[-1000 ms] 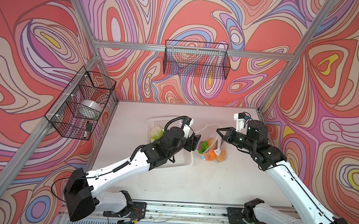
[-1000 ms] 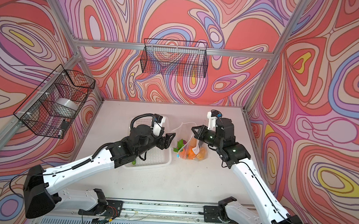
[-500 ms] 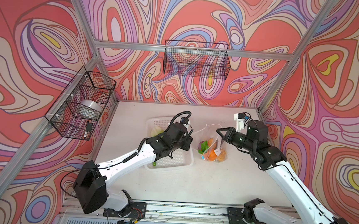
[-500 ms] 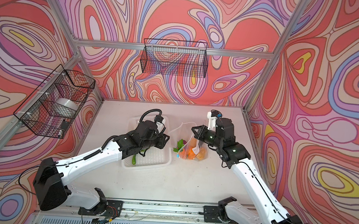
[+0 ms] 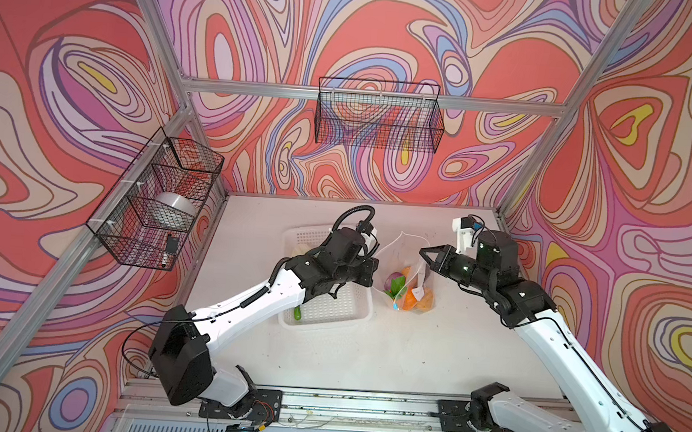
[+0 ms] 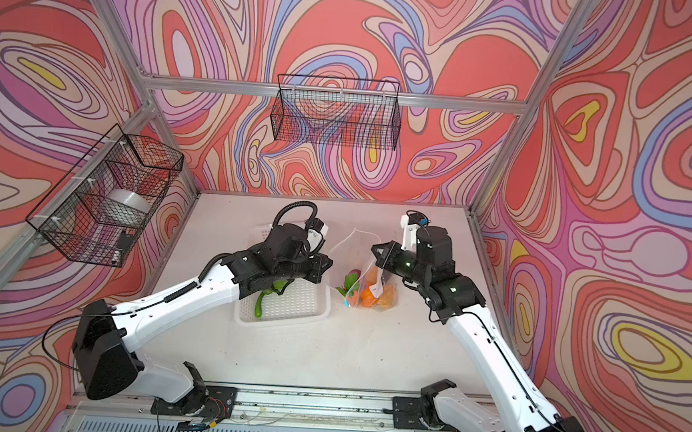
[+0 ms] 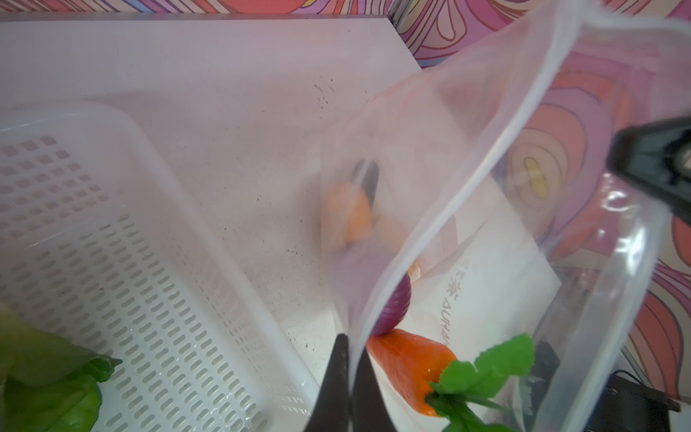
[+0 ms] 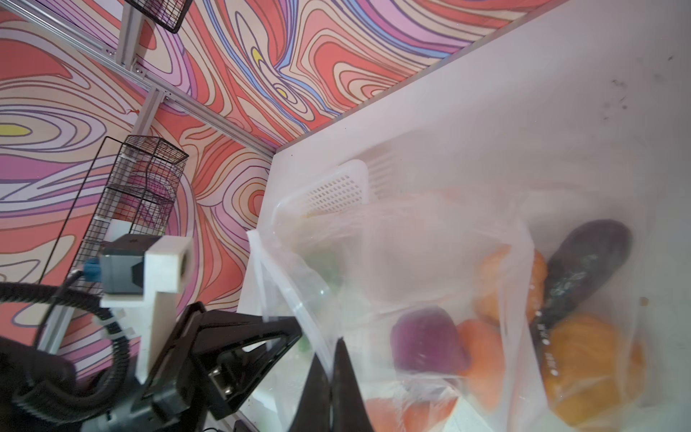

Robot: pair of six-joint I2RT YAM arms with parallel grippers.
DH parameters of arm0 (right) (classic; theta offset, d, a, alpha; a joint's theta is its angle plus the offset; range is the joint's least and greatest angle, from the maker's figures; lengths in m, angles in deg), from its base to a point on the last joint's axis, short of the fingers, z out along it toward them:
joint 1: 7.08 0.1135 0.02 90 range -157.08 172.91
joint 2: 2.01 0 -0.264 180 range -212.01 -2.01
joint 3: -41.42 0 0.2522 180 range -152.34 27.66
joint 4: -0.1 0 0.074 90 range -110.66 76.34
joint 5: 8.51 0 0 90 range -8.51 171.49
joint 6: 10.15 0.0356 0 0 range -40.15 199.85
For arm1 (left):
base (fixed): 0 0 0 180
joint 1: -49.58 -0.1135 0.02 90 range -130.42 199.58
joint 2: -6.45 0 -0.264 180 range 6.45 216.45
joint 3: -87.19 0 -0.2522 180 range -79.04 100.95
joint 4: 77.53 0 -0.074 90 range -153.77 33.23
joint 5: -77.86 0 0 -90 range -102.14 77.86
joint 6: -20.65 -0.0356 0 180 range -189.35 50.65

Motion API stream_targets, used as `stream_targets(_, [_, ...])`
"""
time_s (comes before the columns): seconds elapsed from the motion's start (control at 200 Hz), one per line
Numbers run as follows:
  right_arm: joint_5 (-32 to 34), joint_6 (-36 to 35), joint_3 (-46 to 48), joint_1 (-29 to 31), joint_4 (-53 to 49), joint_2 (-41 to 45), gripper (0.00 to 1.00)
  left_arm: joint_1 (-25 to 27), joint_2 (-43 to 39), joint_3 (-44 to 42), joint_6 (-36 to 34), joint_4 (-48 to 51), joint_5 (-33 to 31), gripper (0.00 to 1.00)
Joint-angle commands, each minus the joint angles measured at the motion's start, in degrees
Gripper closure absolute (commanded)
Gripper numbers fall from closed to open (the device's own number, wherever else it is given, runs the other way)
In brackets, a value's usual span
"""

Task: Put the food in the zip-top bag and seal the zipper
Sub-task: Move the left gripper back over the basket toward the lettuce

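Pinching the zip-top bag (image 5: 400,254) open from both sides: my left gripper (image 7: 351,377) is closed flat on the rim nearest the basket (image 5: 324,326), and my right gripper (image 8: 332,374) is closed on the opposite rim. (ROBOT)

Where does the bag sit, and what is in it? (DESK)

Just beside the basket, on the side facing my right arm, mouth up and the zipper (image 7: 448,209) unjoined. A purple onion (image 7: 392,310), a carrot (image 7: 407,370) and a dark eggplant (image 8: 583,269) show through the plastic, with other orange pieces I can't name. (ROBOT)

What's left? (DESK)

Inside the basket, lettuce (image 7: 37,355) toward its far end and a green pepper (image 6: 259,302) by its near rim, its long axis running from that rim back under my left arm. Both lie across the basket wall from the bag's mouth. My left arm hangs over the basket, so it is much the nearer; my right would have to reach past the bag. I judge the next pick is the left's, which means letting go of that rim, with the right alone holding the mouth up. (ROBOT)
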Motion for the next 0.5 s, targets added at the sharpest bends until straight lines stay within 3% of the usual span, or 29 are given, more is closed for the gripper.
stream_targets(0.0, [8.58, -5.02, -3.95, 0.22, -4.95, 2.19, 1.00, 0.18, -5.33, 5.70, 1.28, 1.23, 3.57, 1.00])
stream_targets(0.185, [13.88, -7.87, -5.44, 0.26, -6.55, 5.29, 1.00, 0.31, -9.70, 3.41, 4.98, -5.72, 5.17, 1.00])
stream_targets(0.496, [6.37, -5.97, -4.26, 0.27, -5.86, 1.78, 1.00, 0.56, -3.43, 3.98, 8.01, -5.94, 9.13, 1.00])
